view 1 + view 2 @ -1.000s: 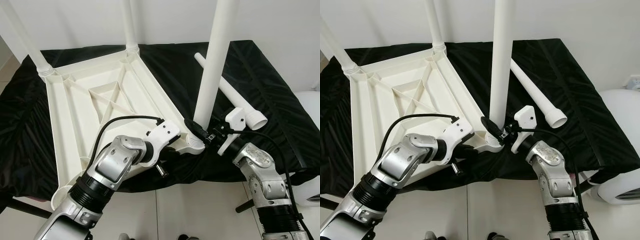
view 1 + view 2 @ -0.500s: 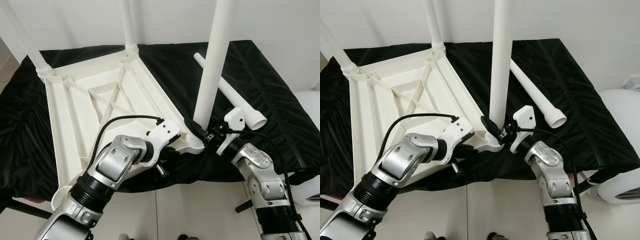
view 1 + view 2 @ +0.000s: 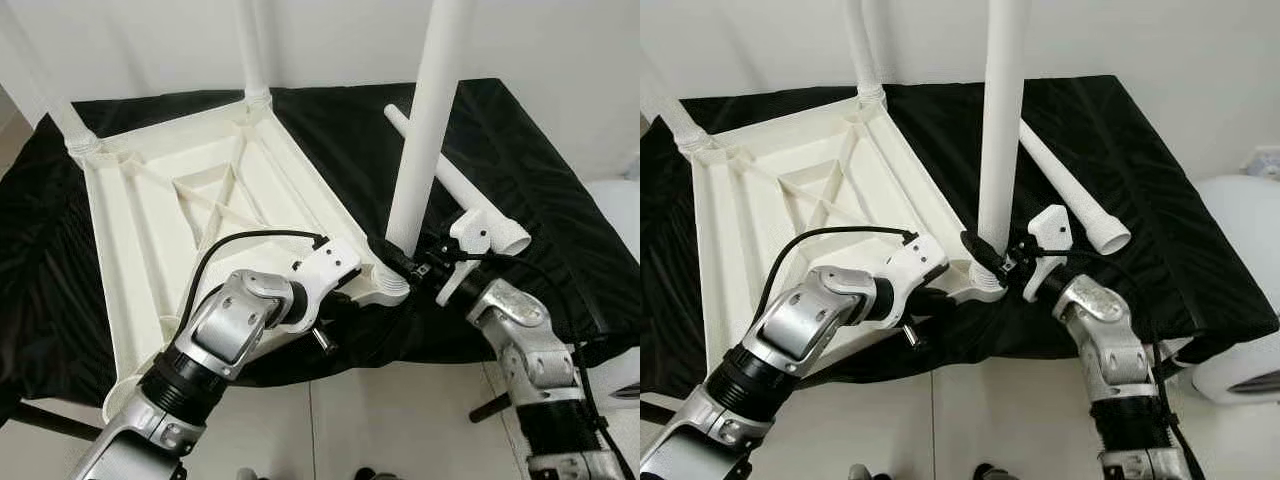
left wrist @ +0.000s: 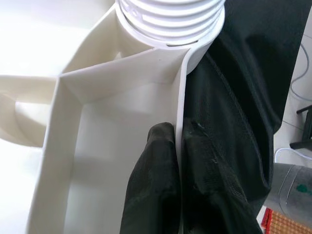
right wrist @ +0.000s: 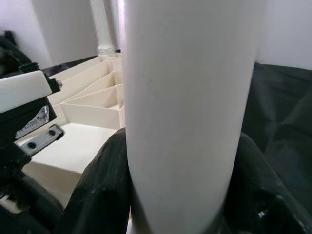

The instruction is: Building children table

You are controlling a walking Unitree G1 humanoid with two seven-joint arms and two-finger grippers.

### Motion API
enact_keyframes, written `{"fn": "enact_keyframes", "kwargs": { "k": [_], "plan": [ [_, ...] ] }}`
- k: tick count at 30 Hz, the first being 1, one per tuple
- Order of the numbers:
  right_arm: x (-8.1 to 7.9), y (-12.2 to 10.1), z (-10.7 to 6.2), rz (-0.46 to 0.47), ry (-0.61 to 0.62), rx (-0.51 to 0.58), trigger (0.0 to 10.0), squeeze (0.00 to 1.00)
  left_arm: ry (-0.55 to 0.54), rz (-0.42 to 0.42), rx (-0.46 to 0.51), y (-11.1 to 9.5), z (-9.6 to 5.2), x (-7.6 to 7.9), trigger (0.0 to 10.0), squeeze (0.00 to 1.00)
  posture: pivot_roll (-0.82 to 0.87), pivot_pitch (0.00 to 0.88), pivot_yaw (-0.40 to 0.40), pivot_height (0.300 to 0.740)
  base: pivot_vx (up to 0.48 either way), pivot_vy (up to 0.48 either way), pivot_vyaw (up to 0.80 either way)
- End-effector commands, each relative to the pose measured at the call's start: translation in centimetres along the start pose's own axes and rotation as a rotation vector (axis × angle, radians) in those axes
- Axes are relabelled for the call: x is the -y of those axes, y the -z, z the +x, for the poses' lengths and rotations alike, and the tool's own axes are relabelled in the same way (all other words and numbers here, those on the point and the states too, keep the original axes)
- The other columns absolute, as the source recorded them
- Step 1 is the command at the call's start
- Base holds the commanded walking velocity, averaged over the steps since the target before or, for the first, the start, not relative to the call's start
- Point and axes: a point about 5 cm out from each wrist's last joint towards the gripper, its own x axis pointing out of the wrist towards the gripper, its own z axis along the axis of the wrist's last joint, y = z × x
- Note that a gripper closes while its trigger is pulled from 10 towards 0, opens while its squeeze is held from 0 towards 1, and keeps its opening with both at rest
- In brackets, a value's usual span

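On the black-draped bench (image 3: 520, 130), little change is noted: the upright leg (image 3: 425, 130) remains pinched by the right gripper (image 3: 412, 262) in its near-right socket (image 3: 385, 288), the tabletop (image 3: 200, 200) rim stays clamped by the left gripper (image 4: 170, 185), and the fourth leg (image 3: 455, 185) lies unfitted.

White plastic tabletop (image 3: 190, 190) upside down, ribbed underside up; three legs (image 3: 425, 120) upright in corners; fourth leg (image 3: 455, 180) loose beside.

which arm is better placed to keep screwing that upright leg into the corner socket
Right. The right end effector already clamps the upright leg just above its socket, while the left end effector pinches the tabletop rim, steadying it.
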Motion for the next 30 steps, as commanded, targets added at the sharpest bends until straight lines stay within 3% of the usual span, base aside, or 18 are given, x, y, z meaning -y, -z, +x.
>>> {"fn": "enact_keyframes", "kwargs": {
  "k": [1, 12, 16, 22, 30],
  "plan": [
    [-2.6, 1.1, 1.1, 0.089, -0.247, -0.011, 10.0, 0.0, -0.091, 0.008, 0.004, -0.2, -0.3, -0.6, 10.0, 0.0, -0.06, 0.174, 0.055, 0.74, 0.0, 0.0, 0.0],
    [-1.0, 1.3, 1.5, 0.044, -0.427, -0.074, 10.0, 0.0, -0.096, 0.005, -0.005, 0.0, -0.6, -0.7, 10.0, 0.0, -0.03, 0.184, 0.06, 0.74, 0.0, 0.0, 0.0],
    [-0.6, 1.1, 1.7, 0.065, -0.444, -0.061, 10.0, 0.0, -0.097, 0.004, -0.007, 0.1, -0.7, -0.8, 10.0, 0.0, -0.02, 0.186, 0.064, 0.74, 0.0, 0.0, 0.0],
    [0.0, 0.7, 0.8, 0.103, -0.641, -0.108, 10.0, 0.0, -0.095, 0.008, -0.018, 0.3, -1.0, -0.8, 10.0, 0.0, 0.0, 0.185, 0.077, 0.74, 0.0, 0.0, 0.0],
    [1.0, -0.7, 0.1, 0.137, -0.75, -0.098, 10.0, 0.0, -0.104, 0.003, -0.029, 0.6, -1.4, -0.8, 10.0, 0.0, 0.01, 0.188, 0.078, 0.74, 0.0, 0.0, 0.0]
  ]
}}
